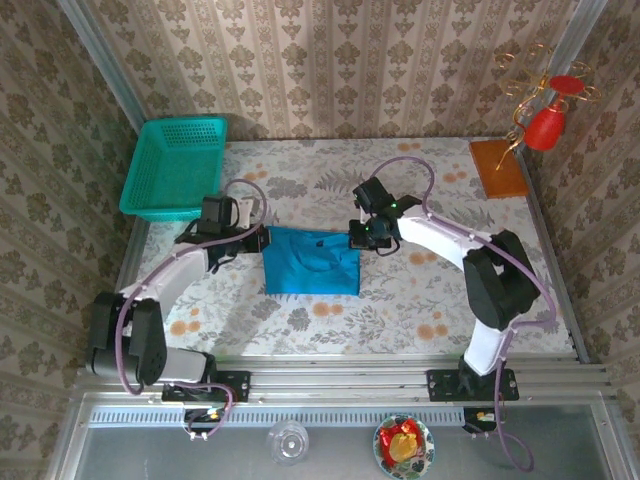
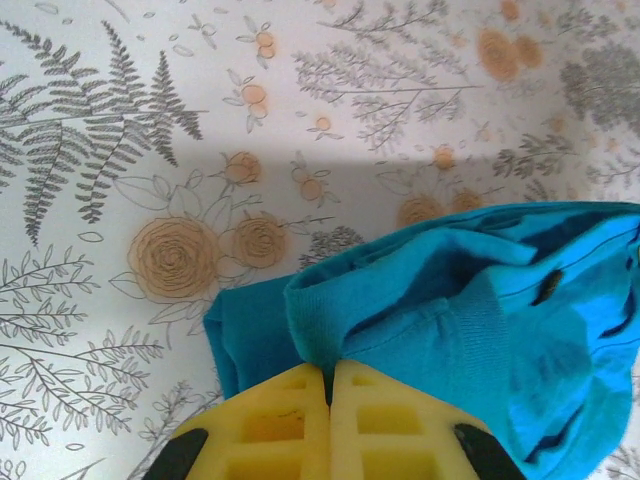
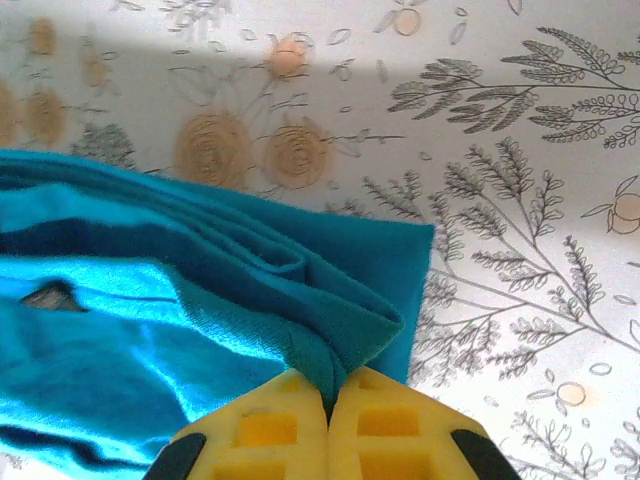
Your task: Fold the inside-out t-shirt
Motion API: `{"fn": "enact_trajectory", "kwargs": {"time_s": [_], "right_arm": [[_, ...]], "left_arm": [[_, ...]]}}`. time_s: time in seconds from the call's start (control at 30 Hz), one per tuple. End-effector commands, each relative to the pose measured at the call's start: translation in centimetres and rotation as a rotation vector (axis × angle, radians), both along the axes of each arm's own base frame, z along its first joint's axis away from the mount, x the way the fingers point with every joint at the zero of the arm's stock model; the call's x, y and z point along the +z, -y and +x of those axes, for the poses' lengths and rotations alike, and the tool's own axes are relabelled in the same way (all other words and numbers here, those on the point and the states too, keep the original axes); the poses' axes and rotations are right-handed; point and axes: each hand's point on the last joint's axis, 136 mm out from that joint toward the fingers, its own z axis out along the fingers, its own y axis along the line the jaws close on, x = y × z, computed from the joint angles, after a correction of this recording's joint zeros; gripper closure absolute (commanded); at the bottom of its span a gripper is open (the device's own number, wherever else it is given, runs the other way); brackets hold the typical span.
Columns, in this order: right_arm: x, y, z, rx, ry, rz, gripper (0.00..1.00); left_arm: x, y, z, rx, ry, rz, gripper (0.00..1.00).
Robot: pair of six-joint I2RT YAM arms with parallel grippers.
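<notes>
Shows the inside-out t-shirt (image 1: 312,262) as a compact rectangle at the middle of the table (image 1: 420,300), between the two arms. Shows the left gripper (image 2: 328,375) clamped on a cloth fold at the far-left corner, and the right gripper (image 3: 328,385) clamped likewise at the far-right corner. Appears to be mid-fold, with both far corners held. Probably calls next for releasing both corners.
</notes>
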Motion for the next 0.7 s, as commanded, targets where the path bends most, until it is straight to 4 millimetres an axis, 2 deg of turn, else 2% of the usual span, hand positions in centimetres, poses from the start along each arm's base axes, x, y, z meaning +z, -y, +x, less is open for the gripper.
{"fn": "enact_trajectory", "kwargs": {"time_s": [0.0, 0.13, 0.23, 0.4, 0.5, 0.57, 0.6, 0.67], "right_arm": [[-1.3, 0.1, 0.9, -0.021, -0.047, 0.031, 1.00], [-3.6, 0.6, 1.7, -0.026, -0.093, 0.015, 1.00], [-5.2, 1.1, 2.4, -0.047, -0.117, 0.025, 1.00], [-6.7, 1.6, 2.4, -0.062, -0.149, 0.020, 1.00], [-6.4, 1.4, 2.3, -0.056, -0.147, 0.030, 0.98], [-5.6, 1.4, 2.2, -0.053, -0.139, 0.040, 0.90], [-4.9, 1.4, 2.2, -0.053, -0.130, 0.042, 0.85], [-3.5, 1.7, 1.9, -0.056, -0.120, 0.039, 0.79]], "left_arm": [[-0.6, -0.3, 1.2, -0.021, -0.006, 0.024, 1.00], [-3.4, 0.0, 2.3, -0.042, -0.069, 0.037, 1.00], [-4.8, 0.6, 3.0, -0.057, -0.094, 0.024, 1.00], [-6.9, 0.7, 4.2, -0.051, -0.122, 0.026, 1.00], [-7.4, 0.9, 4.7, -0.051, -0.133, 0.020, 0.99], [-7.0, 0.9, 4.9, -0.048, -0.135, 0.015, 0.91], [-6.5, 0.8, 4.9, -0.041, -0.128, 0.013, 0.86], [-4.9, 0.5, 4.9, -0.022, -0.095, 0.021, 0.77]]}}
